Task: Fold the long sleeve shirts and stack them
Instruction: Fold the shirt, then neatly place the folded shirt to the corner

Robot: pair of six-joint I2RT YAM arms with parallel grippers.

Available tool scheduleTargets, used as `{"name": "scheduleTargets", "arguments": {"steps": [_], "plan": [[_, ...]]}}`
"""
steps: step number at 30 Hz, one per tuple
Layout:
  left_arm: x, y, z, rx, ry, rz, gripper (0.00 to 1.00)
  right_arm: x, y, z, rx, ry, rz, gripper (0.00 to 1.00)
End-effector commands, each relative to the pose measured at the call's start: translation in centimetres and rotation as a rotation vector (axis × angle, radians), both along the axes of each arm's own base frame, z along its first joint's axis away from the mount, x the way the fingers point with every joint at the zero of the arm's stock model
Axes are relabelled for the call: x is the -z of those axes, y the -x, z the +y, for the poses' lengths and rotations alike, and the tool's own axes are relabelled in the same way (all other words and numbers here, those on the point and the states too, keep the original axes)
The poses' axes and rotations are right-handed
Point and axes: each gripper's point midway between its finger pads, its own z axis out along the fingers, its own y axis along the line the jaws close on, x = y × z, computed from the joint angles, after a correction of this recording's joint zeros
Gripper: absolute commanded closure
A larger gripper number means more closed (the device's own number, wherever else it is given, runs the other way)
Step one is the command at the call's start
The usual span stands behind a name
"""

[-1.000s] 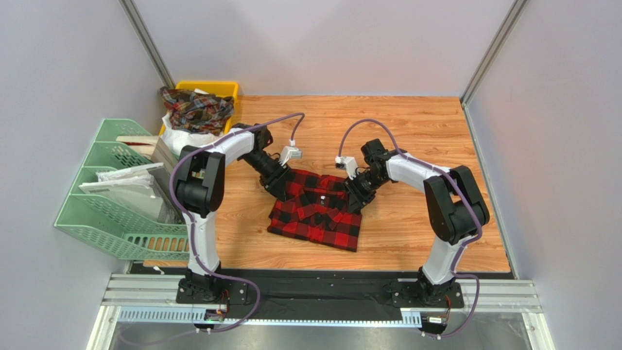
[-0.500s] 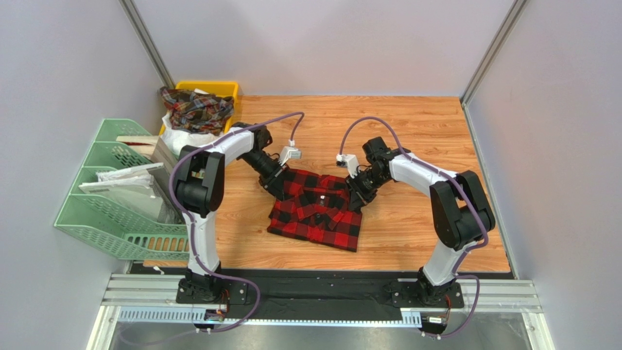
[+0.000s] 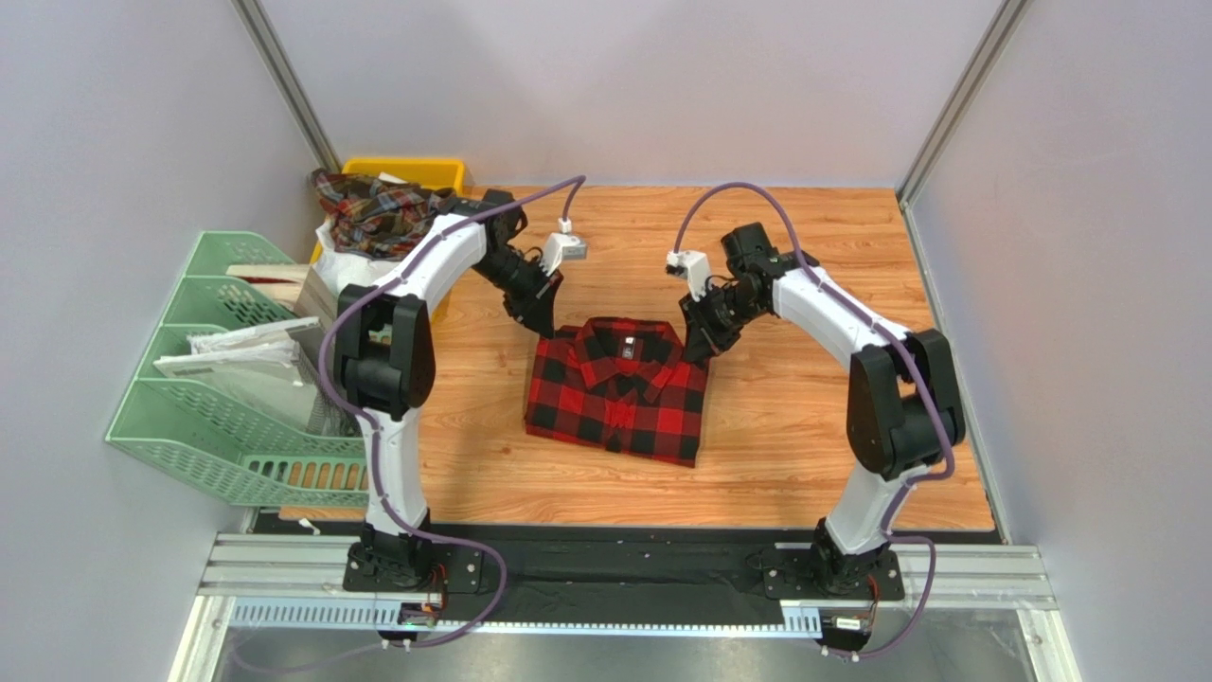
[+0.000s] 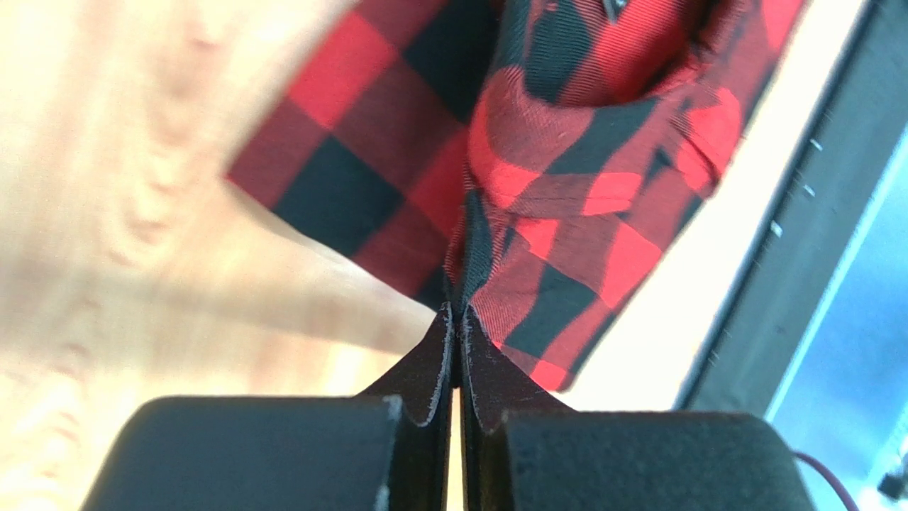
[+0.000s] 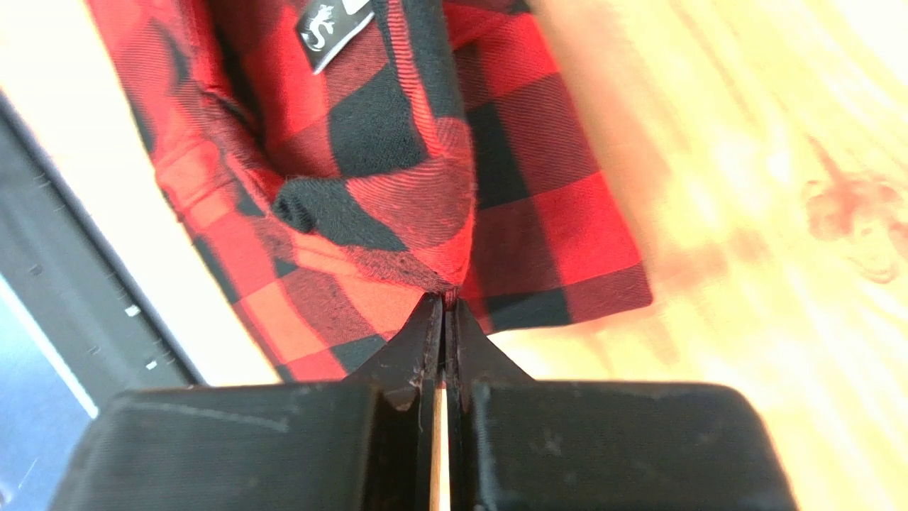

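Item under inspection: one red-and-black shirt (image 3: 616, 387), buffalo check, of soft woven flannel with a slightly napped surface. It is held up by its far corners over the desk (image 3: 811, 455) at mid-width, between the two arms, folded to a rough rectangle with the collar at the far edge and the front facing up. The near edge is slightly skewed, with the right corner lower in the overhead view. A small dark neck label (image 5: 339, 30) bearing a pale squiggle sits inside the collar. The collar band is doubled over and puckered near both shoulders. The left tool (image 3: 545, 316) is at the far left corner of the fold. Its dark fingers are pressed together, with a ridge of cloth nipped between the tips. The right tool (image 3: 700, 350) is at the far right corner in the same condition, closed tight on a pinch of fabric beside the collar. At both corners the cloth is lifted by the tips, while the rest hangs from there. The desk surface is a smooth, light wood-grain laminate. At the far left corner stands a yellow plastic bin (image 3: 434, 171) holding crumpled plaid cloth (image 3: 381, 210) in muted dark tones. To the left of the desk is a pale green slotted tray rack (image 3: 199, 412) containing white flat items.
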Motion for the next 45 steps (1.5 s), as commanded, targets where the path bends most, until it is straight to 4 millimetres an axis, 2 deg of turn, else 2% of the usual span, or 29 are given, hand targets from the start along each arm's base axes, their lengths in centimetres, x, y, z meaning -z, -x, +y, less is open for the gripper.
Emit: {"name": "scheduleTargets", "arguments": {"steps": [1,5,8,11,13,16,18,20,24,27,31,32,34,35,36,37,38,39,40,42,43,44,45], "plan": [[3.3,-3.8,0.1,-0.095,-0.040,0.033,1.00,3.6,-2.4,-0.7,0.017,0.076,0.029,1.00],[5.3,-3.9,-0.1,-0.140,-0.065,0.116,1.00,6.4,-3.1,-1.7,0.030,0.161,0.052,1.00],[6.2,-2.5,-0.1,-0.136,-0.089,0.150,1.00,7.5,-3.6,-2.4,0.038,0.207,0.040,1.00],[6.5,0.2,-0.5,-0.124,-0.090,0.191,1.00,8.1,-4.3,-2.9,0.042,0.243,0.019,1.00],[6.3,2.6,-0.9,-0.106,-0.085,0.216,1.00,7.8,-5.0,-2.8,0.045,0.246,0.004,1.00],[5.4,4.3,-1.2,-0.131,-0.063,0.243,1.00,6.9,-4.8,-2.5,0.032,0.228,0.012,1.00],[4.5,4.1,-0.9,-0.150,-0.070,0.208,1.00,5.8,-4.1,-2.3,0.026,0.206,0.023,1.00],[3.7,2.9,-0.5,-0.178,-0.055,0.164,1.00,5.2,-3.3,-2.3,0.025,0.199,0.039,1.00],[2.1,0.9,-0.3,-0.215,-0.048,0.118,1.00,3.2,-3.1,-2.6,0.028,0.185,-0.001,1.00],[3.5,0.3,0.0,-0.219,-0.083,0.123,1.00,3.1,-3.7,-2.8,0.032,0.200,-0.022,1.00],[5.5,-0.5,0.6,-0.241,-0.120,0.147,0.99,4.5,-4.0,-3.1,0.038,0.236,0.001,0.98],[5.8,-1.0,0.7,-0.259,-0.126,0.145,0.93,4.8,-4.1,-3.3,0.044,0.249,0.005,0.87],[5.9,-2.3,0.9,-0.295,-0.125,0.133,0.83,5.1,-4.6,-4.2,0.071,0.294,-0.003,0.78],[4.9,-3.8,1.5,-0.358,-0.099,0.109,0.72,4.5,-5.7,-5.6,0.129,0.315,-0.025,0.58],[3.9,-4.5,2.2,-0.405,-0.060,0.102,0.66,3.1,-6.0,-6.0,0.162,0.298,-0.040,0.48],[1.5,-4.5,1.8,-0.404,0.037,0.061,0.62,1.9,-6.2,-6.3,0.187,0.272,-0.049,0.44],[0.3,-4.3,1.8,-0.411,0.074,0.039,0.58,0.3,-6.0,-6.2,0.206,0.200,-0.044,0.38],[-1.1,-3.8,1.7,-0.396,0.116,0.016,0.46,-2.5,-5.4,-6.0,0.237,0.142,-0.066,0.23],[-3.0,-2.5,1.7,-0.384,0.143,-0.031,0.31,-4.1,-4.8,-5.6,0.239,0.101,-0.086,0.17],[-4.6,-1.1,1.7,-0.392,0.165,-0.063,0.21,-5.5,-2.8,-3.9,0.279,0.021,-0.050,0.07],[-6.1,-0.1,2.0,-0.418,0.177,-0.095,0.18,-7.1,-1.8,-3.3,0.293,-0.015,-0.072,0.05],[-7.0,0.3,2.1,-0.434,0.187,-0.123,0.01,-6.2,-0.2,-2.0,0.293,-0.003,-0.040,0.02],[-7.6,0.6,2.4,-0.464,0.182,-0.153,0.01,-6.0,0.2,-1.3,0.313,0.010,-0.040,0.00]]}}
